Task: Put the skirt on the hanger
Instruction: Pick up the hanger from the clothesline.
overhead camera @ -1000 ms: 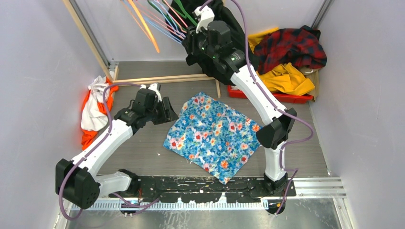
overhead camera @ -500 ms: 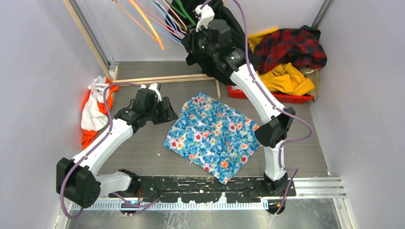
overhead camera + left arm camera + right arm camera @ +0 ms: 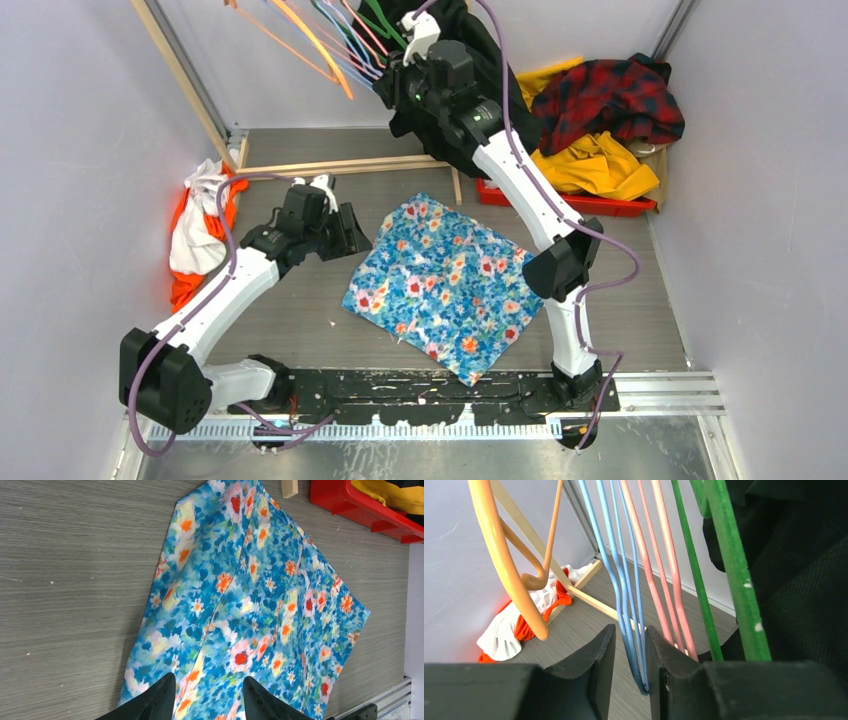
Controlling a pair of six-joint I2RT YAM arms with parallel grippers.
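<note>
Brackets blue wire hanger [image 3: 626,605], right end effector [image 3: 630,630] narrowly apart, to isolate it. Poises left end effector [image 3: 207,679], apart, over flowered blue fabric skirt [image 3: 250,595].

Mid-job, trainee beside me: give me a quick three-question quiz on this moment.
1. True or false: the skirt already hangs on a hanger.
2. Which hanger sits between the fingers of the right hand? A orange, B blue, C green.
3. Fill in: the hand poised open above the skirt is the ___ hand.
Key: 1 false, it lies flat on the table. 2 B, the blue hanger. 3 the left hand.
</note>
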